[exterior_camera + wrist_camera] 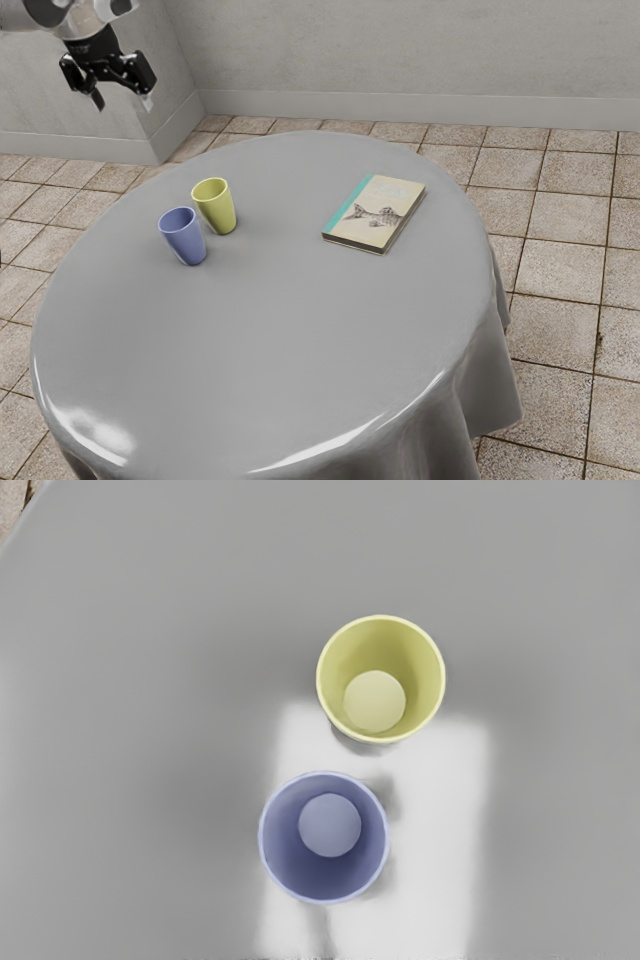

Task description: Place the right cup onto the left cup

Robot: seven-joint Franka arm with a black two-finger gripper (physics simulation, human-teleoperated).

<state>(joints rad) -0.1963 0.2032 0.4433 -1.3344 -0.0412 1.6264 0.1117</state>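
In the exterior view, going left to right, the claw [123, 102] comes first, up at eleven o'clock from the cups; it is released, its tips well apart with nothing between them. Next, at the table [280, 360]'s ten o'clock, the blue cup [184, 238] stands upright. The yellow cup [215, 207] is just beside it, toward one o'clock, also upright and empty in the wrist view. The book [374, 213] lies flat near the table's one o'clock. "Right" could mean either cup: yellow by the exterior view, blue, I judge, by the arm's own side. Either should handle alike: light, stiff, probably hard plastic or ceramic, smooth enough to slip and perhaps to chip. The taper suits nesting but could let a low grip slide, so I'd take hold near the rim, one finger inside and one outside, squeezing gently, and keep clear of the neighbour while lifting.
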